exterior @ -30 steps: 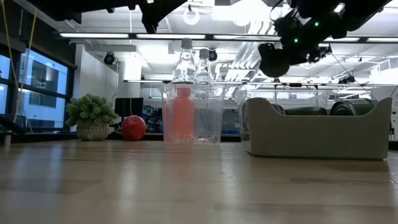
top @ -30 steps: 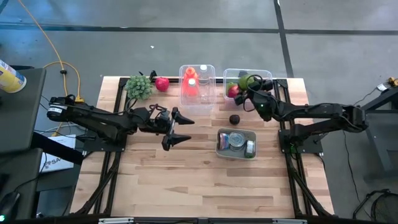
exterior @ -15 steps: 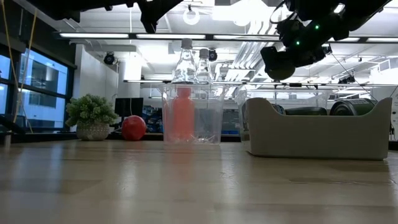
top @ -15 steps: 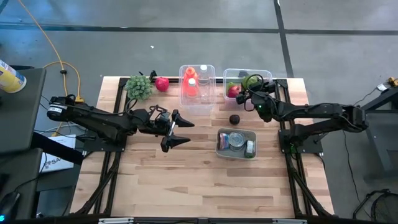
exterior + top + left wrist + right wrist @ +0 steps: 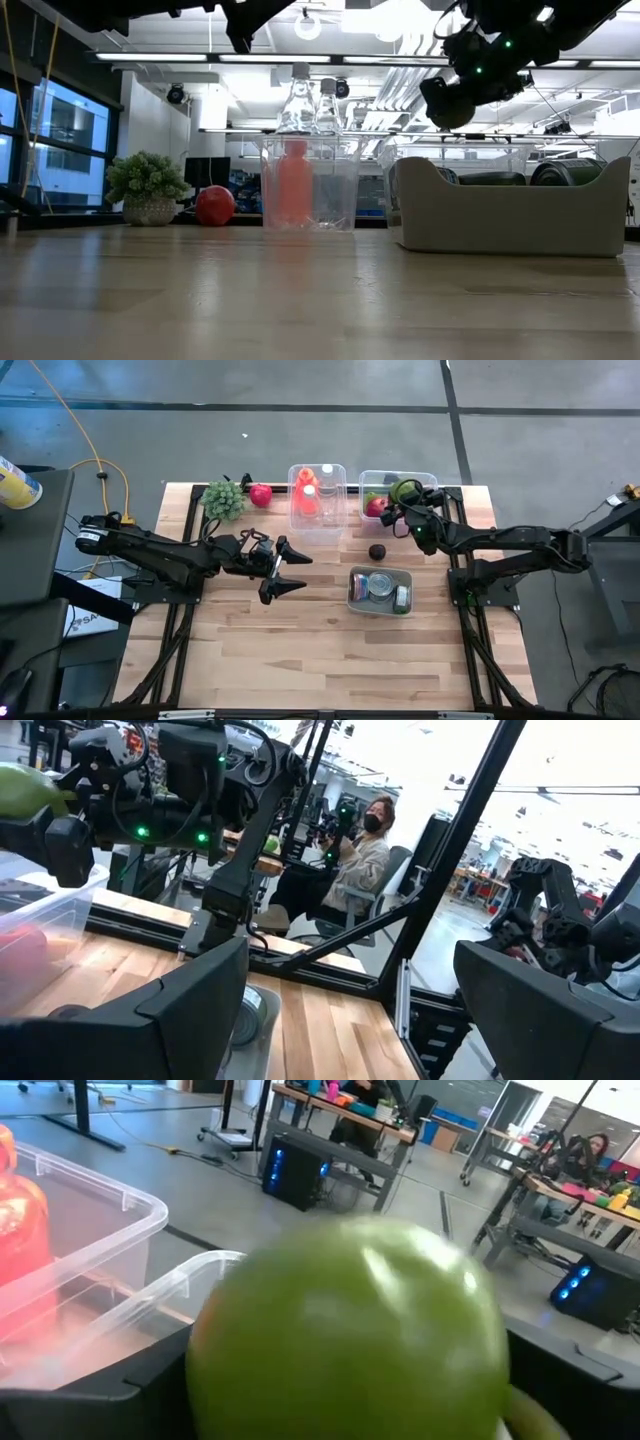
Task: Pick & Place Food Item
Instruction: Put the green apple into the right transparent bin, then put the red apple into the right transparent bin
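A green apple (image 5: 345, 1315) sits between the fingers of my right gripper (image 5: 403, 497), up over the clear fruit bin (image 5: 428, 480) at the table's far right. The left wrist view catches the apple (image 5: 22, 788) at its edge. A red fruit (image 5: 374, 507) lies inside that bin. A small dark fruit (image 5: 377, 552) rests on the wood just in front of the bin. My left gripper (image 5: 291, 571) hovers open over the table's middle left with nothing between its fingers. My right gripper pinches the green apple by its two opposite sides (image 5: 215, 1370), one finger (image 5: 110, 1390) on each. The fingers come roughly level from the table's right side. The apple is lifted clear, above the fruit bin's rim.
A clear bin (image 5: 318, 500) with an orange bottle and a clear one stands left of the fruit bin. A grey tray (image 5: 352, 592) holding cans sits near the middle right. A small green plant (image 5: 224, 500) and a red apple (image 5: 261, 494) are at the far left.
My right gripper has tipped a little in place over the fruit bin, and the green apple in it has shifted slightly toward the table's right edge.
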Controlling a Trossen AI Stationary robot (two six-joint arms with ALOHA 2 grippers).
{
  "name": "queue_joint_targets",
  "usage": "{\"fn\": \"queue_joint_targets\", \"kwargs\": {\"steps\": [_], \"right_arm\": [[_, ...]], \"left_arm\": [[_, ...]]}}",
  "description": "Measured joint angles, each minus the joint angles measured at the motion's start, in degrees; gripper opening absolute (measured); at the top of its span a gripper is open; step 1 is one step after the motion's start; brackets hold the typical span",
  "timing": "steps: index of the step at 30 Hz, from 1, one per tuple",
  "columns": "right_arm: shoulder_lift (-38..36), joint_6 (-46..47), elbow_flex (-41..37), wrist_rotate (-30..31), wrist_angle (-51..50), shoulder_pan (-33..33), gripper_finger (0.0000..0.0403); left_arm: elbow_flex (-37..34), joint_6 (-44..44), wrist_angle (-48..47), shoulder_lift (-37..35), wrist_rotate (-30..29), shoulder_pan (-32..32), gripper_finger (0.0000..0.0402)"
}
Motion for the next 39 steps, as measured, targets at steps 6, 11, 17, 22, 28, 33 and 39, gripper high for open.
{"fn": "queue_joint_targets", "kwargs": {"steps": [6,11,17,22,28,33,39], "right_arm": [[0.00,2.85,0.00,-0.52,-0.19,0.00,0.0394],[0.00,2.68,0.00,-0.35,1.34,0.08,0.0389],[0.00,-4.50,0.00,-0.92,8.26,3.22,0.0392],[0.00,-14.66,0.00,-1.89,20.63,10.06,0.0393],[0.00,-15.31,0.00,-7.62,24.82,16.75,0.0393],[0.00,-15.71,0.00,-17.72,25.01,18.16,0.0393],[0.00,-15.12,0.00,-21.72,28.51,18.84,0.0393]], "left_arm": [[0.00,0.02,0.01,0.00,0.00,0.00,0.0342],[0.00,0.02,0.00,0.00,0.00,0.00,0.0342],[0.00,0.02,0.00,0.00,0.02,0.00,0.0342],[0.00,0.02,0.01,0.00,0.02,0.00,0.0342],[0.00,0.03,0.01,0.00,0.02,0.00,0.0342],[0.00,0.04,0.00,0.00,0.02,0.00,0.0342],[0.00,0.04,0.00,0.00,0.02,0.00,0.0342]]}}
